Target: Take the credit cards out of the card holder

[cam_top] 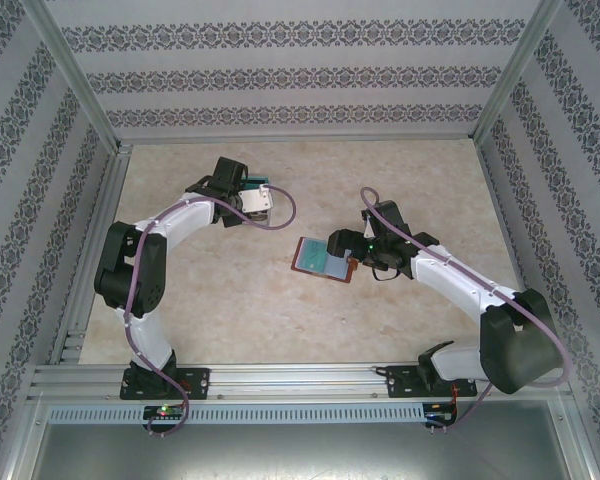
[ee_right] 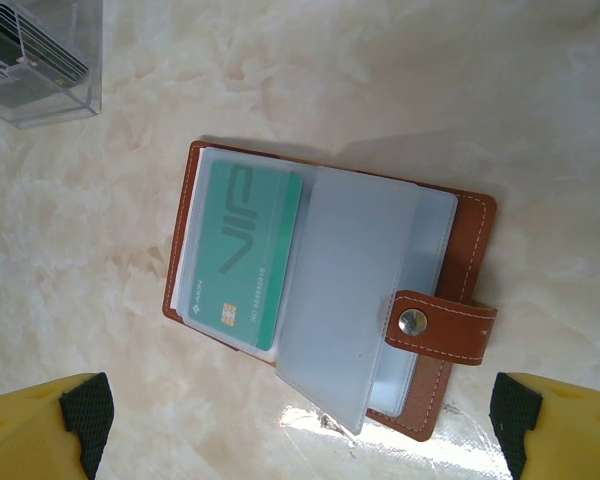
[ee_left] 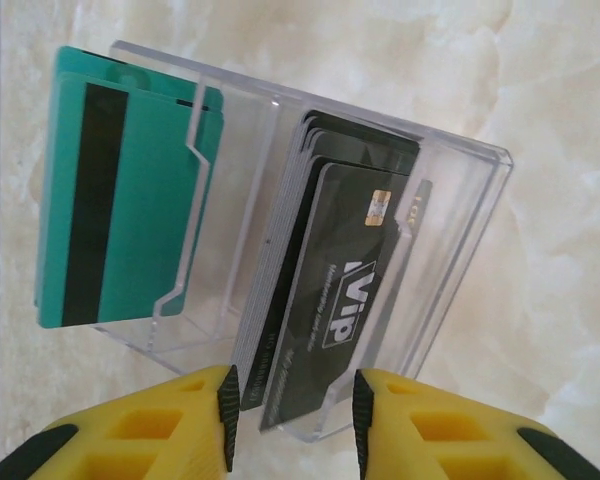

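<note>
Patterned wallpaper on three sides, alu frame round it, beige marble-look table underneath. From overhead I've got both arms reaching in over the table, L arm toward the far left, R arm toward centre.

The small brown leather card holder lies open and flat on the table, approx mid-table, right in front of the right hand. On the R wrist cam the holder's frosted grey-blue plastic sleeve is fanned up slightly. A teal "VIP" credit card sits in the pocket on its left side. The brown snap strap w/ metal stud hangs over the right edge. The right hand is spread fully wide, fingertips at either side below the holder, nothing in it, not touching.

The left hand is at the clear plastic two-compartment box, well apart from the holder. One compartment holds a teal card w/ black mag stripe, standing up past the rim. The other holds a stack of black "VIP" cards, leaning. The left hand is part open, pads flanking the stack's near edge. Can't tell whether they're pressing on it or just beside it.
</note>
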`<state>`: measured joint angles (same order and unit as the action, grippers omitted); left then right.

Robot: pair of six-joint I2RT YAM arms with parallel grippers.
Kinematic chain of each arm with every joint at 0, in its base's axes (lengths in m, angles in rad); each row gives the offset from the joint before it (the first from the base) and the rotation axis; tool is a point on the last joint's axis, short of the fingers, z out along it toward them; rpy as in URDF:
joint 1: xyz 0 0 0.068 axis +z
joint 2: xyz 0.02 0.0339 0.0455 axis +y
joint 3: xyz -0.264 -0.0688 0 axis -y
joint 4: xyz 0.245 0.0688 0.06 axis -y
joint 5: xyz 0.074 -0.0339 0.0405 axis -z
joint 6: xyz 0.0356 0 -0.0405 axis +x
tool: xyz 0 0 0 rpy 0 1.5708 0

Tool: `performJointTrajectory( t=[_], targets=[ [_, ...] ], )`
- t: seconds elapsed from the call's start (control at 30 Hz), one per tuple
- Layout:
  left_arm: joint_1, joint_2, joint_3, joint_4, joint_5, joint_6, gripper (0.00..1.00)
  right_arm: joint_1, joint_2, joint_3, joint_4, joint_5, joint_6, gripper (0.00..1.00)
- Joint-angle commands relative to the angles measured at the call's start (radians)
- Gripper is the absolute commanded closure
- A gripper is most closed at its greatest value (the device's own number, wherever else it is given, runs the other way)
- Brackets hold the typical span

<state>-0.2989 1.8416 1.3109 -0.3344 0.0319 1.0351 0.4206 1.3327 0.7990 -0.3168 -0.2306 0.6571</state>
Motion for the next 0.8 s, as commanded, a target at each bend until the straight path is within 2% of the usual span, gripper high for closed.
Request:
performJointTrajectory(
  t=[0.0,0.13,0.23,0.4,0.47,0.53,0.57,0.6,0.67,0.77],
  targets=[
    [0.014,0.006,0.049,0.023,-0.001,-0.044,0.62,-0.010,0.010,0.025,0.013,-0.017,0.012,0.02],
    [0.015,-0.001,0.056,0.026,0.001,-0.082,0.61,-0.009,0.009,0.026,0.017,-0.021,0.013,0.02],
    [0.014,-0.031,0.050,0.027,0.012,-0.139,0.55,-0.009,0.005,0.026,0.014,-0.020,0.011,0.02],
    [0.019,-0.106,0.069,0.011,0.012,-0.382,0.46,-0.009,0.002,0.033,0.004,-0.012,0.004,0.02],
    [0.023,-0.145,0.077,-0.010,0.015,-0.500,0.36,-0.008,0.003,0.040,-0.004,-0.008,-0.001,0.02],
    [0.024,-0.194,0.065,-0.019,0.020,-0.593,0.33,-0.004,-0.001,0.043,-0.010,0.006,-0.002,0.02],
    [0.023,-0.222,0.053,-0.017,0.016,-0.651,0.25,-0.002,-0.001,0.043,-0.011,0.012,-0.004,0.02],
    [0.024,-0.248,0.042,-0.022,0.013,-0.699,0.11,0.000,-0.002,0.044,-0.015,0.018,-0.007,0.02],
    [0.026,-0.300,0.018,-0.022,-0.007,-0.790,0.02,0.005,0.000,0.047,-0.021,0.027,-0.011,0.02],
    [0.033,-0.383,-0.027,-0.018,-0.041,-0.935,0.01,0.015,0.004,0.048,-0.029,0.040,-0.018,0.02]
  ],
)
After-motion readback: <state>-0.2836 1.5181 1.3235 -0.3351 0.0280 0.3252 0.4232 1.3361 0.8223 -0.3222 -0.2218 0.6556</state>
